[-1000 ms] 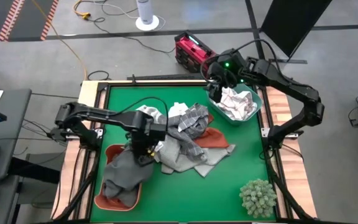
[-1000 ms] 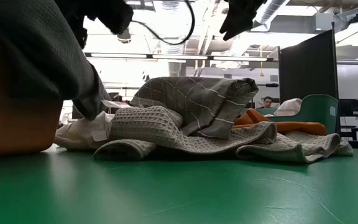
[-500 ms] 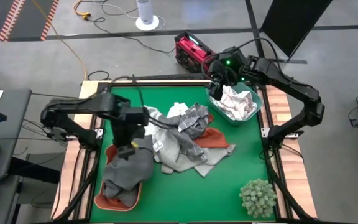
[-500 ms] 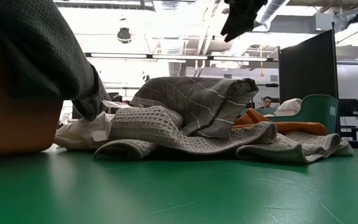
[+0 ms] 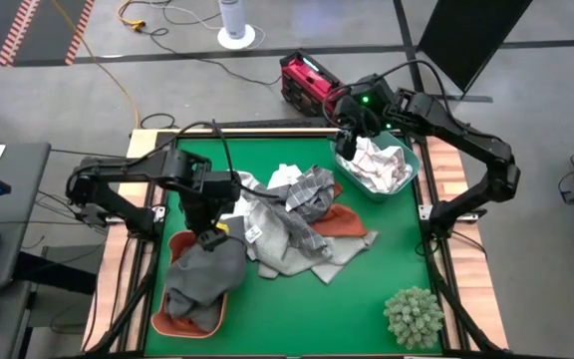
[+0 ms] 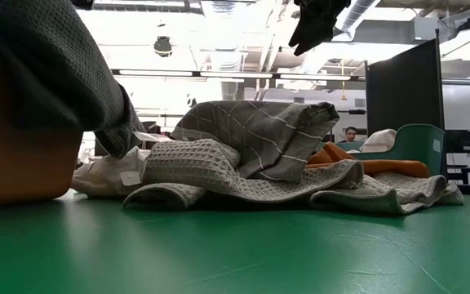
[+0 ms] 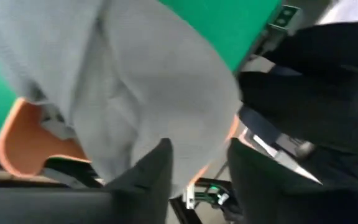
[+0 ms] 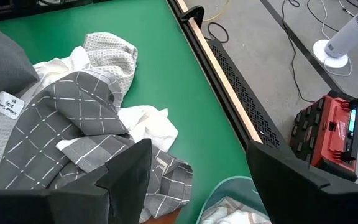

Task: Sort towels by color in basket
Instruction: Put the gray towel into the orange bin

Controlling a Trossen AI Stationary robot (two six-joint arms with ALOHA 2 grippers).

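A plain grey towel (image 5: 205,284) lies heaped in the orange basket (image 5: 175,324) at the near left, and one end droops over the basket's rim (image 6: 117,122). My left gripper (image 5: 207,237) hangs open just above it, holding nothing; the wrist view shows the grey towel (image 7: 135,81) under the fingers. In mid-table lies a pile: a grey checked towel (image 5: 309,189), a grey waffle towel (image 5: 289,247), a rust-orange towel (image 5: 345,221) and a white towel (image 5: 245,185). My right gripper (image 5: 345,135) waits open above the teal basket (image 5: 407,184), which holds white checked towels (image 5: 379,165).
A spiky pale-green plant ball (image 5: 414,314) stands at the near right corner. A raised frame (image 8: 219,74) edges the green mat. A red box (image 5: 305,82) and cables lie on the floor beyond the far edge. Bare mat shows along the near edge (image 6: 243,253).
My left gripper has risen over the orange basket; it has left the low view upward. The grey towel stays heaped in the basket.
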